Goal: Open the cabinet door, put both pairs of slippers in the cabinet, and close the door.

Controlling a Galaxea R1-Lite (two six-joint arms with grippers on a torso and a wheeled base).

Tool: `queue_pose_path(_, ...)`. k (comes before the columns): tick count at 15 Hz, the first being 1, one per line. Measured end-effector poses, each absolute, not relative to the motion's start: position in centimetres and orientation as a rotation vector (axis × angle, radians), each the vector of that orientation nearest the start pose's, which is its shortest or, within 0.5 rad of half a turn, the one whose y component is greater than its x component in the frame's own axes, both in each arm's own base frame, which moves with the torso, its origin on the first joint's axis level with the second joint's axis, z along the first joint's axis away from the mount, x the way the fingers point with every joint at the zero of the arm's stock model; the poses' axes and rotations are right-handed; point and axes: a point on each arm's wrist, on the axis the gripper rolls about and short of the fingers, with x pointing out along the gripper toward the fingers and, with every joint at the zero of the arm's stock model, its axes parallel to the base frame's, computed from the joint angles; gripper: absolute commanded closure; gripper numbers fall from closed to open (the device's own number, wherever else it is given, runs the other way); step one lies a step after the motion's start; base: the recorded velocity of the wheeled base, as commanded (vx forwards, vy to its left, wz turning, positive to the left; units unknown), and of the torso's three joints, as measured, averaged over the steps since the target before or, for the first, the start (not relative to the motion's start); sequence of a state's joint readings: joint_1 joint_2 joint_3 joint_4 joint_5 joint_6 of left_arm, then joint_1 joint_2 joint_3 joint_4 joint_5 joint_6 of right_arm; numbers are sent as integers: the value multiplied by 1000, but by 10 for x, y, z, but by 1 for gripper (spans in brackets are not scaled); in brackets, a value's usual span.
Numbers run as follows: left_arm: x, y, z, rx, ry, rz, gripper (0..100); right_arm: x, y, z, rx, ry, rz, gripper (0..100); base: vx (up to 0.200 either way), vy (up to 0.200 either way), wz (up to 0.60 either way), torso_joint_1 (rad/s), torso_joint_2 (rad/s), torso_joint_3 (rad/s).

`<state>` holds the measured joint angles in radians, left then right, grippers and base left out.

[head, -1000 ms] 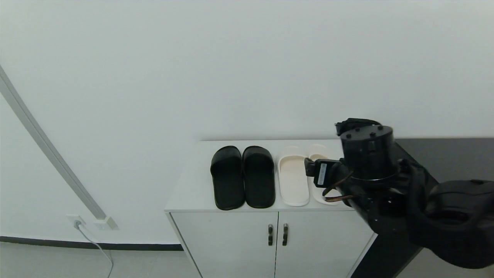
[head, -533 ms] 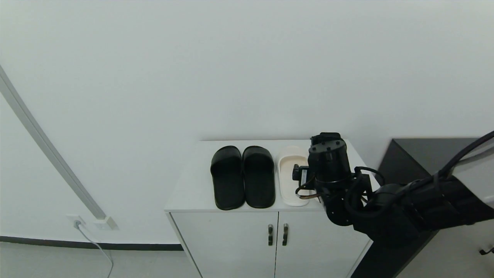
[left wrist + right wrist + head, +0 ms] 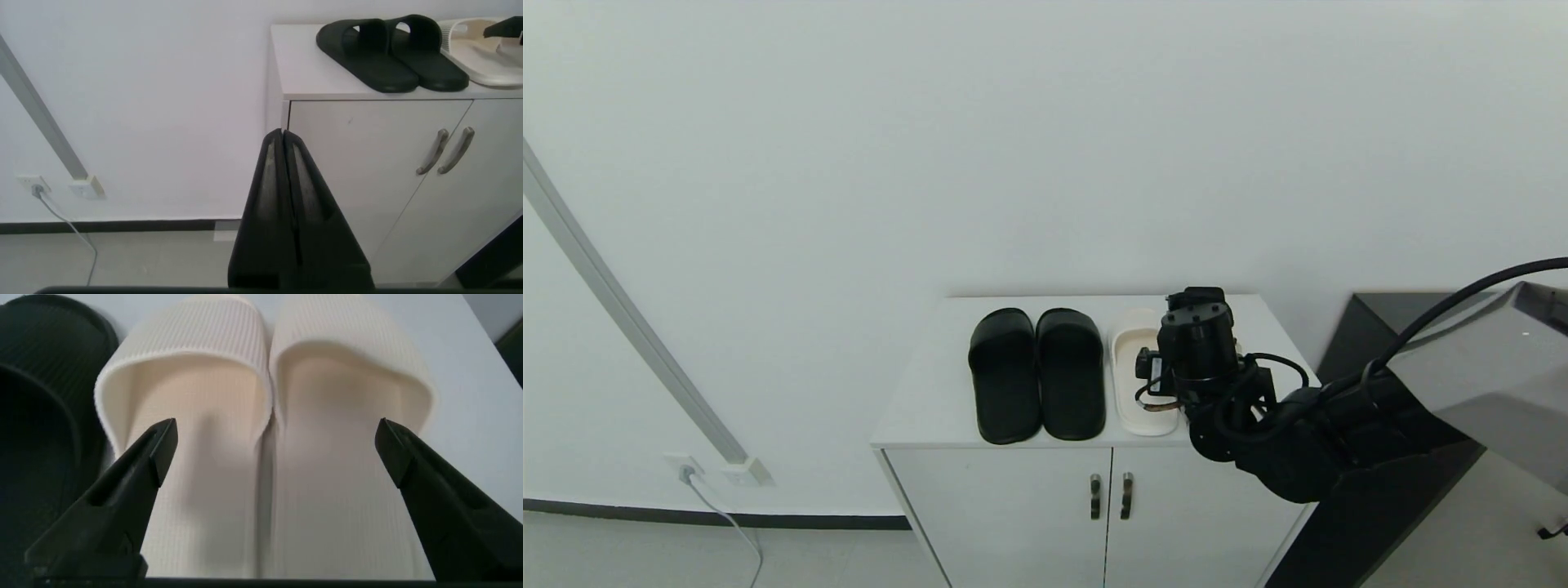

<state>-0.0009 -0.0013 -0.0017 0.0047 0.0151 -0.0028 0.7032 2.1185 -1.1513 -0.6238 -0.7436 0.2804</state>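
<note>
We found the cabinet (image 3: 931, 408) standing against the wall (image 3: 1045, 163), with a socket (image 3: 684, 468) low on the wall to its left. Two pairs of slippers lay side by side on its top, the left pair (image 3: 1037, 376) close to the right pair (image 3: 1141, 384), toes toward the wall. Below them the two doors (image 3: 1013, 523) met at the middle, their handles (image 3: 1095, 496) just beside each other. The right gripper (image 3: 276, 433) hung over the right pair, and the left gripper (image 3: 283, 135) sat off the cabinet's front left corner, above the level of its top.

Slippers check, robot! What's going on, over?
Right gripper open over the white slippers on the cabinet top. Left gripper shut, facing the cabinet doors. Both doors shut, not yet opened.
</note>
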Motion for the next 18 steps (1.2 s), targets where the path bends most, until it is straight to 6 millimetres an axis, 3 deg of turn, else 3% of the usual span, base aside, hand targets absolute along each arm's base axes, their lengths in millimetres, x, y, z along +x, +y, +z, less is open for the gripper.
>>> queue_pose_path(7, -23, 0, 75, -3, 2, 15, 100, 355, 250, 107, 56, 218, -73, 0, 0, 0, 0, 0, 0, 0)
queue_pose_path(11, -23, 0, 75, -4, 2, 14, 100, 367, 250, 109, 56, 203, -52, 0, 0, 0, 0, 0, 0, 0)
queue_pose_path(12, -23, 0, 75, -4, 2, 14, 100, 369, 249, 109, 55, 200, -56, 100, 0, 0, 0, 0, 0, 0)
queue_pose_path(18, -23, 0, 75, -4, 2, 15, 100, 375, 249, 101, 38, 206, -71, 100, 0, 0, 0, 0, 0, 0)
